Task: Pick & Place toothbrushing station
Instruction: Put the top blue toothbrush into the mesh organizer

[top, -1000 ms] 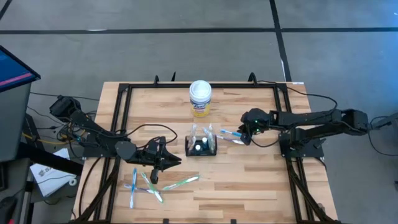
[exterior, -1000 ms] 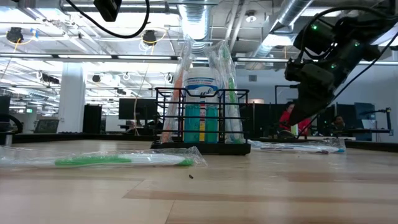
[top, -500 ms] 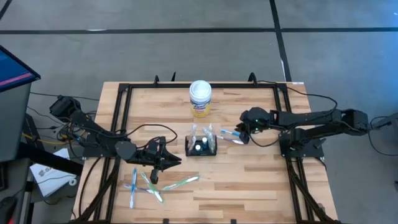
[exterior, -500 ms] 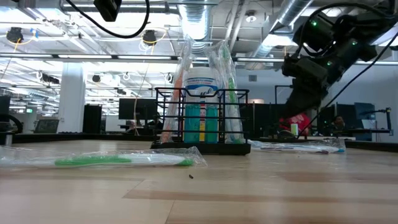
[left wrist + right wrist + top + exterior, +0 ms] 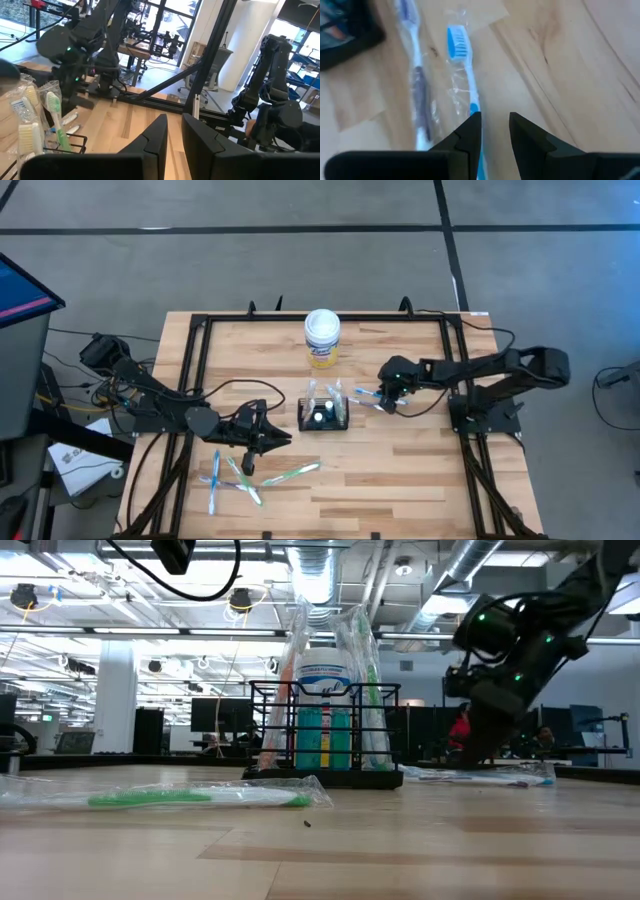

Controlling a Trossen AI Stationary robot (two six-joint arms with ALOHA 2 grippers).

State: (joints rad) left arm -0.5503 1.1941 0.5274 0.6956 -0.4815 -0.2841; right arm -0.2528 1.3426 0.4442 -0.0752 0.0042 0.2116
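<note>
High view, caddy: the toothbrushing station [image 5: 324,415], a small black wire-mesh caddy, stands near the middle of the wooden table [image 5: 400,480], its long side running left to right across the picture.
High view, contents: wrapped toothbrushes stand upright in it, with two round white-topped items among them.
High view, surroundings: a white-lidded canister [image 5: 322,338] with a yellow label stands behind the caddy, apart from it; wrapped toothbrushes [image 5: 371,397] lie just to its right; more loose ones [image 5: 245,478] lie scattered in front and to its left.
High view, right gripper [image 5: 388,400]: low over the brushes just right of the caddy, not touching the caddy.
High view, left gripper [image 5: 278,438]: in front and to the left of the caddy, beside the scattered brushes.
Low view, caddy: the station [image 5: 325,735] shows its broad side, upright; two teal bottles stand inside and bagged brushes rise above its rim.
Low view, obstruction: a green-handled wrapped brush [image 5: 190,797] lies flat in front, left of the caddy; it does not hide the caddy.
Low view, right arm: its gripper [image 5: 478,750] comes down to the right of the caddy, above a flat wrapped brush [image 5: 480,776].
Left wrist view, pincer: the left fingers [image 5: 155,137] stand slightly apart with nothing between them; the caddy's corner [image 5: 60,145] with bagged brushes shows at the edge.
Right wrist view, pincer: the right fingers [image 5: 470,131] stand a narrow gap apart, empty, directly over a blue-headed wrapped toothbrush [image 5: 462,70] lying on the wood; a darker brush [image 5: 415,75] lies alongside it.
</note>
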